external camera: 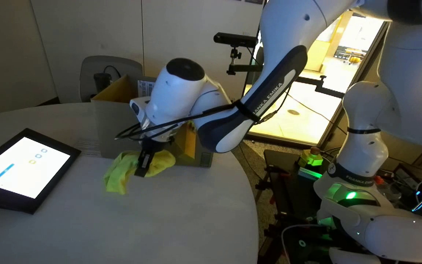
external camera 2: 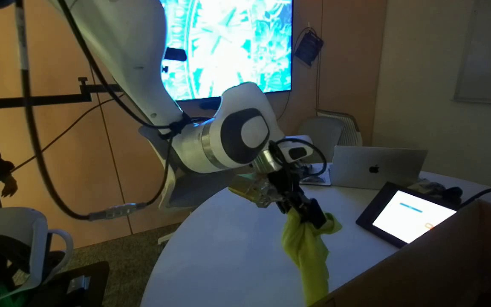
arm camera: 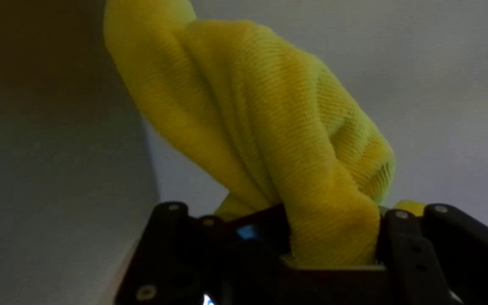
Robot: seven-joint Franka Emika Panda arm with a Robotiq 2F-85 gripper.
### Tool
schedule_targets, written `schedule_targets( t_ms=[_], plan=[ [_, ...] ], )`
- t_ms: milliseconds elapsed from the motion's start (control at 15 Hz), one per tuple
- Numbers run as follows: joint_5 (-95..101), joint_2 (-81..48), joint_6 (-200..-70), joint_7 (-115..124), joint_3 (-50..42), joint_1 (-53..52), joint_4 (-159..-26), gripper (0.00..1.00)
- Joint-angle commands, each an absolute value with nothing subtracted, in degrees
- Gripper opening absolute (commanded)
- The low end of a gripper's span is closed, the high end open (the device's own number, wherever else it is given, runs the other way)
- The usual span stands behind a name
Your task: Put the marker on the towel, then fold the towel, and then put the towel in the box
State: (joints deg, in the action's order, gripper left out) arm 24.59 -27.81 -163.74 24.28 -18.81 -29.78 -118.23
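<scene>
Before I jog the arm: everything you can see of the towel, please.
The towel is yellow-green, soft-looking cloth, finely ribbed in the wrist view. It is crumpled, not neatly folded, and bunched in the closed gripper, a loose end drooping below in both exterior views. It is outside the cardboard box, beside its wall; contact with that, or with the table, cannot be told. No marker shows on it.

I look in remotely on a finely ribbed cloth towel (arm camera: 269,127), a matt cardboard box (external camera: 112,126), a smooth tabletop (external camera: 174,212), a metal-looking Apple laptop (external camera 2: 392,168) and my glossy Franka Emika arm (external camera: 288,31).
</scene>
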Motion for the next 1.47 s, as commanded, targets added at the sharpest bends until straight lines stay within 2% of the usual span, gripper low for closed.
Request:
schedule_targets(
  t_ms=[0, 400, 800, 867, 1200, 1400],
  plan=[
    [33.7, -18.6, -165.3, 36.8, -30.6, -37.5, -124.1, 0.07],
    [48.6, -6.9, -159.1, 55.0, -45.2, -44.0, -122.8, 0.07],
    [56.1, -1.8, -150.5, 66.4, -47.9, -42.9, -121.2, 0.07],
    [56.4, -1.5, -148.9, 67.1, -37.0, -31.7, -121.0, 0.07],
    [50.9, -5.4, -145.7, 66.2, -20.7, -12.6, -120.4, 0.07],
    [46.4, -8.6, -144.7, 64.9, -15.5, -5.7, -119.5, 0.07]
  ],
)
